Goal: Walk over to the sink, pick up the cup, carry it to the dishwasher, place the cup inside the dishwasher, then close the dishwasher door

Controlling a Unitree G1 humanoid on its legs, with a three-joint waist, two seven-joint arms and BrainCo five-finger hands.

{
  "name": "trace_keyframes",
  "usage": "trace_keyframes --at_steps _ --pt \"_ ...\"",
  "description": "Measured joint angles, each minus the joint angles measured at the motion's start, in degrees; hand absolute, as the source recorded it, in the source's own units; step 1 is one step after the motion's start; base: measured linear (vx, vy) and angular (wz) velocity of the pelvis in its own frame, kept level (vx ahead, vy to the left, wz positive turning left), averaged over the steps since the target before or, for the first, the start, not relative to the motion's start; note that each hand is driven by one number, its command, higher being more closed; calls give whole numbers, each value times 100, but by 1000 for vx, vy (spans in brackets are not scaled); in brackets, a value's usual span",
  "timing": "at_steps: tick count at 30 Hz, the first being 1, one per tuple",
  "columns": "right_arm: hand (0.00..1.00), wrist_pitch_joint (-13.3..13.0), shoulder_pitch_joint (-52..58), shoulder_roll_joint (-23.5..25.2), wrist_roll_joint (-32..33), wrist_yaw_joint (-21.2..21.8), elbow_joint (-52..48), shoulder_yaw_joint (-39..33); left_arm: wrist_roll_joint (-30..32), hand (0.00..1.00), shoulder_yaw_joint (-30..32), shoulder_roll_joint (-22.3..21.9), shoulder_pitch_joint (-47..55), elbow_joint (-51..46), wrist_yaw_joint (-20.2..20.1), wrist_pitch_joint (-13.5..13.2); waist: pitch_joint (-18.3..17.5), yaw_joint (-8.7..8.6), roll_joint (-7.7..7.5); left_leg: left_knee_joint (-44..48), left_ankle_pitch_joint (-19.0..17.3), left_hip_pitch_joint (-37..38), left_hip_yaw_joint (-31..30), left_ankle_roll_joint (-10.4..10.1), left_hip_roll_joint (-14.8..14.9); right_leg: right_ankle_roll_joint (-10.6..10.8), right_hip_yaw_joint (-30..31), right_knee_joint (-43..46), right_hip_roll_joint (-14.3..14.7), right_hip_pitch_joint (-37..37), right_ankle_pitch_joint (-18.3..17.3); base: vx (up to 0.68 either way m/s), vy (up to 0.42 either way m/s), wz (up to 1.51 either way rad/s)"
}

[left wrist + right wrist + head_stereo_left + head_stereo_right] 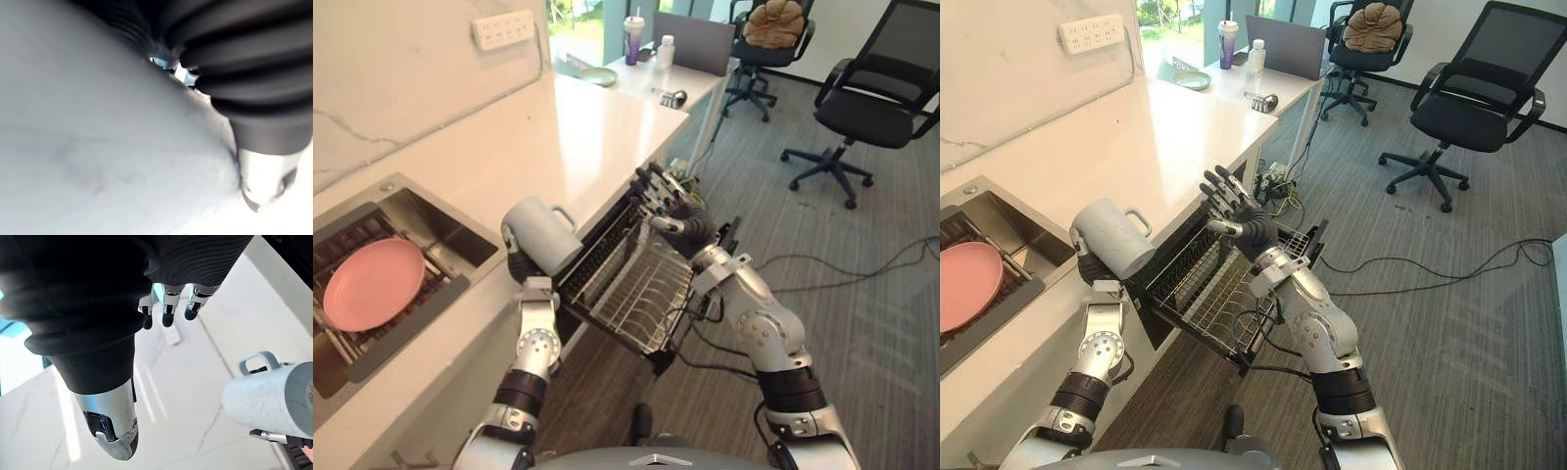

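Note:
My left hand (519, 262) is shut on a pale grey cup (543, 233) with a handle, holding it tilted over the counter's front edge, between the sink and the dishwasher. The cup's wall (98, 147) lies right against that hand. To the cup's right, the wire rack (641, 284) is pulled out from the dark dishwasher opening under the counter. My right hand (661, 196) is open above the rack's far end, fingers spread and holding nothing. The right wrist view shows the cup (269, 396) beyond those straight fingers (166, 313).
The steel sink (460, 235) on the left holds a pink plate (372, 284). A power strip (504, 27) is on the wall. A desk (646, 83) with a laptop and bottles stands beyond the white counter (597, 137). Two office chairs (867, 108) and floor cables are on the right.

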Motion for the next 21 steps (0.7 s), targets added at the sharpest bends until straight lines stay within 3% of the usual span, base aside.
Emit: trace_keyframes --at_steps 12,16,21 --pt "0 647 -959 -142 -1062 -524 22 851 135 100 -267 -4 -192 116 409 -422 -17 62 -42 62 6 -2 -75 29 -46 45 -25 22 -61 63 78 -17 80 3" --pt "0 906 -1114 -135 -1314 -624 38 1082 239 100 -505 -40 -229 267 520 -435 -35 102 -84 42 43 -3 -87 49 -48 70 -50 23 -67 63 56 -26 23 2" --pt "0 1020 -1418 -96 -1608 -633 356 1285 354 100 -724 -142 -238 267 601 -415 -40 100 -92 -21 103 0 -138 35 -62 50 -152 27 -79 62 62 -5 19 5"
